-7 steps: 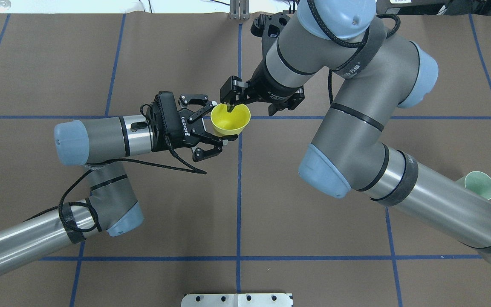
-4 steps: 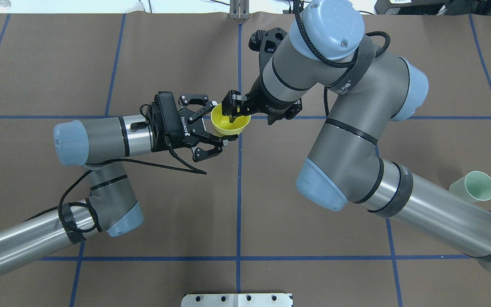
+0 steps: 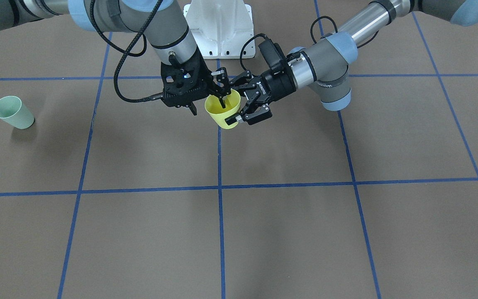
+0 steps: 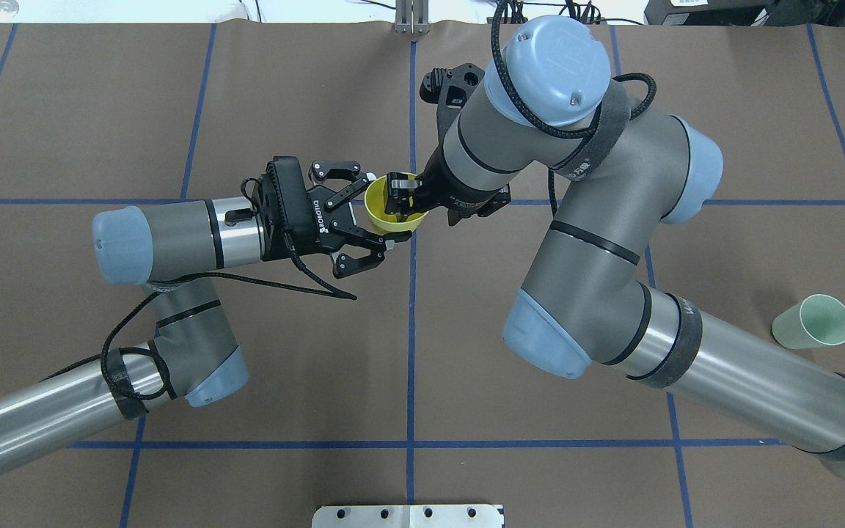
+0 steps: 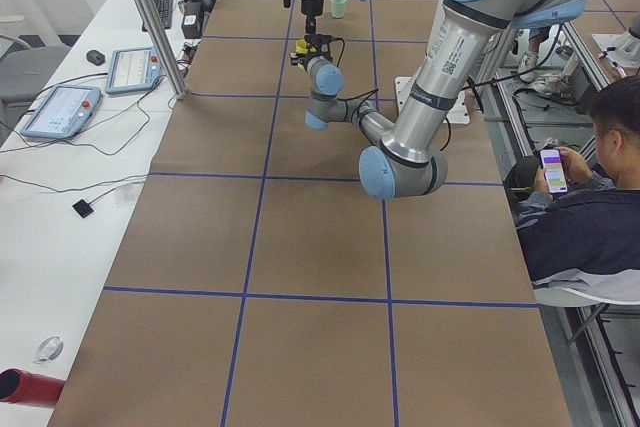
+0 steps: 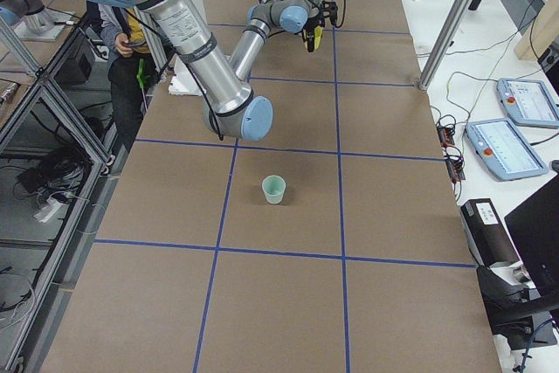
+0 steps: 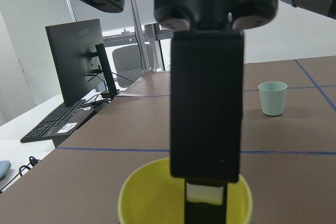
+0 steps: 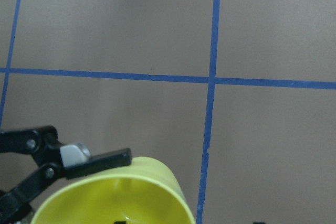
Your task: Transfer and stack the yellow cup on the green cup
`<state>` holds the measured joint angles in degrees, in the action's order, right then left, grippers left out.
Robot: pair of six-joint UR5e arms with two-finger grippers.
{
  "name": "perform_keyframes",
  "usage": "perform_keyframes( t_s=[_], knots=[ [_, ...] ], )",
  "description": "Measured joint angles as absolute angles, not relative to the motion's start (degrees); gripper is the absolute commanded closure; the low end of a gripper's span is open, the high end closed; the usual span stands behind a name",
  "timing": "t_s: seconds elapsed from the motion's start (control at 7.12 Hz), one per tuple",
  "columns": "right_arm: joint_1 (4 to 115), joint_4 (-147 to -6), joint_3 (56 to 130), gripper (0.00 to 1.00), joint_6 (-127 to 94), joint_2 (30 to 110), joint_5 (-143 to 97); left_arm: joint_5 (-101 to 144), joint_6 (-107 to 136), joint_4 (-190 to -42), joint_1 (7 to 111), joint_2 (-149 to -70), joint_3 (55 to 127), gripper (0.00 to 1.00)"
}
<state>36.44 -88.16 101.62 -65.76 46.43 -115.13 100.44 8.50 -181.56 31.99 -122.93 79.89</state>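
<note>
Nearest the left wrist camera, the yellow cup sits at the bottom edge with its lower body cut off. A flat black finger of the right gripper drops straight into its mouth and blocks the middle of that frame. The right wrist camera catches only an arc of rim at bottom left.

The cup hangs above the mat, just left of centre in the overhead frame. The left gripper is clamped on its wall from the side, one fingertip on each flank. The right gripper's jaws stand apart, astride the rim. One finger is inside and the other outside, with a gap to the wall in the front-facing view. From overhead the outer finger's tip shows beside the wrist.

The cup is smooth plastic, tapered, wider at the rim. The table wears a matte brown sheet crossed by blue tape lines.

Farther off, at the overhead frame's lower right, the green cup stands alone, well apart. It is pale mint and has the same shape.

There are two cups, two arms and two grippers.

At the right edge of the left side view, a seated person is partly cut off.
</note>
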Motion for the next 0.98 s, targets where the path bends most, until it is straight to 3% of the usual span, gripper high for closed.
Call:
perform_keyframes(
  t_s=[0.14,0.28,0.98],
  knots=[
    [36.4,-88.1,101.7,1.00,-65.7,46.3,-115.0,100.4,8.4,-181.6,31.9,-122.8,79.9,0.36],
    [36.4,-88.1,101.8,1.00,-65.7,46.2,-114.9,100.4,8.4,-181.7,31.8,-122.7,79.8,0.01],
    [39.4,-88.1,102.1,1.00,-65.8,48.2,-114.7,100.5,8.7,-182.7,31.6,-121.2,79.8,0.00]
  ],
)
